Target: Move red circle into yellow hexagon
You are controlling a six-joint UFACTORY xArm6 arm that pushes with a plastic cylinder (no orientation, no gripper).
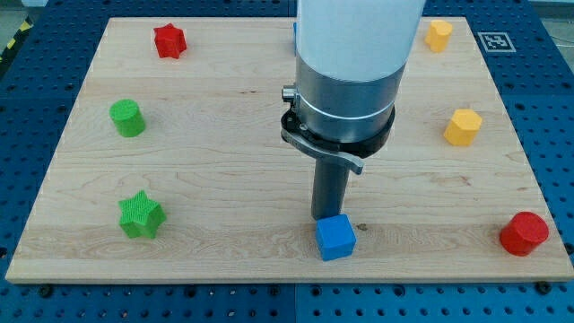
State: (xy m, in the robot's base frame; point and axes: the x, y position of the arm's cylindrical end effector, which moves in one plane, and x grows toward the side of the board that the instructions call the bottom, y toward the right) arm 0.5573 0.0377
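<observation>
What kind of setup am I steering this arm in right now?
Likely a robotics lab bench: a wooden board on a blue perforated table, a fiducial marker, and small blocks like the red circle.

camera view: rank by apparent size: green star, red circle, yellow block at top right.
1-2. green star and red circle: look alike, both near the view's bottom, so no ranking.
3. yellow block at the view's top, smallest, though farther away.

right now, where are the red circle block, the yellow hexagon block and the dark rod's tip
red circle block (524, 233), camera view, middle of its top face
yellow hexagon block (464, 126), camera view, centre of its top
my tip (326, 218), camera view, rod's very end, just behind the blue cube (335, 237)
</observation>
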